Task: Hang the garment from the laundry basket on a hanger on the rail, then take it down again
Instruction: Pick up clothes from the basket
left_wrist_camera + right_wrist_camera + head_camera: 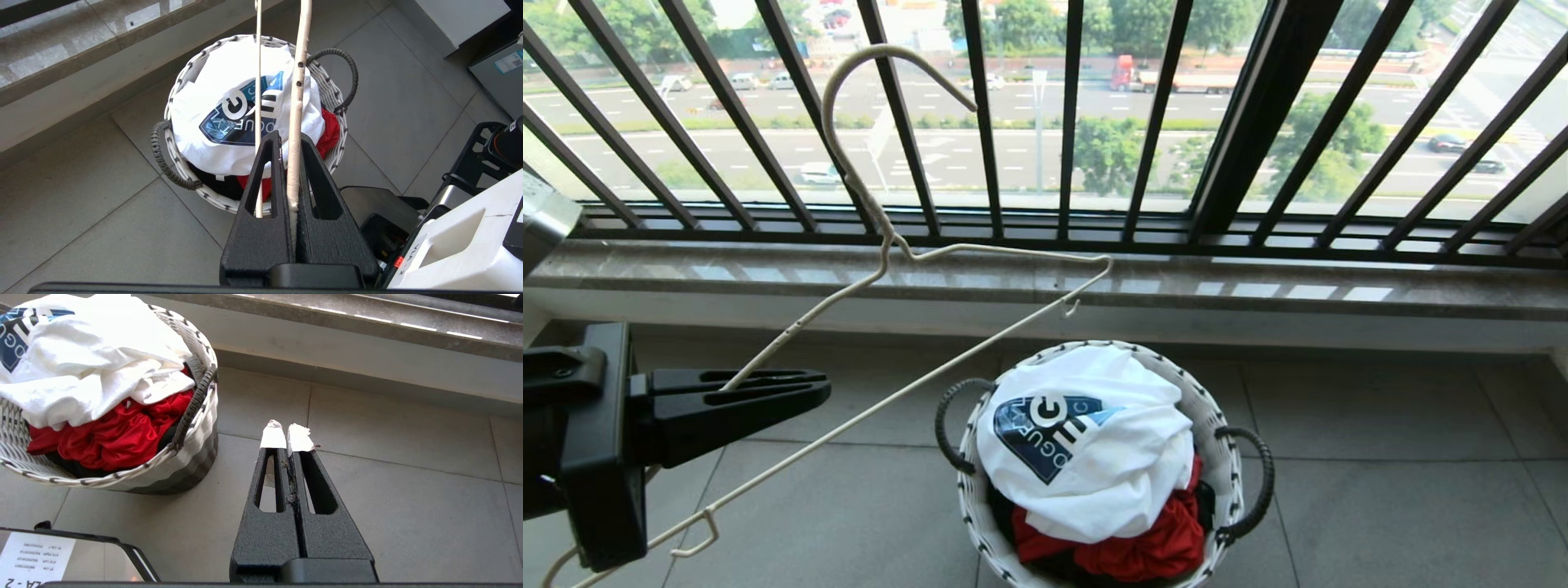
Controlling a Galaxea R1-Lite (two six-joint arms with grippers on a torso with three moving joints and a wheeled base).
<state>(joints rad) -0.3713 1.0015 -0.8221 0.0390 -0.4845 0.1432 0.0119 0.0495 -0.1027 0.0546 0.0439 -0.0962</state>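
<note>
The cream-white wire hanger slants up across the window, hook uppermost. My left gripper is shut on one of its sloping arms, left of the laundry basket. In the left wrist view the taped wire of the hanger runs out between the closed fingers of the left gripper, over the basket. The garment, a white T-shirt with a dark blue print, lies crumpled on top of the basket's pile. My right gripper is shut and empty above the floor beside the basket. The rail is out of view.
A red cloth and dark fabric lie under the T-shirt. Behind the basket run a stone sill and the black barred window railing. Grey floor tiles spread to the right. My own base is close in front of the basket.
</note>
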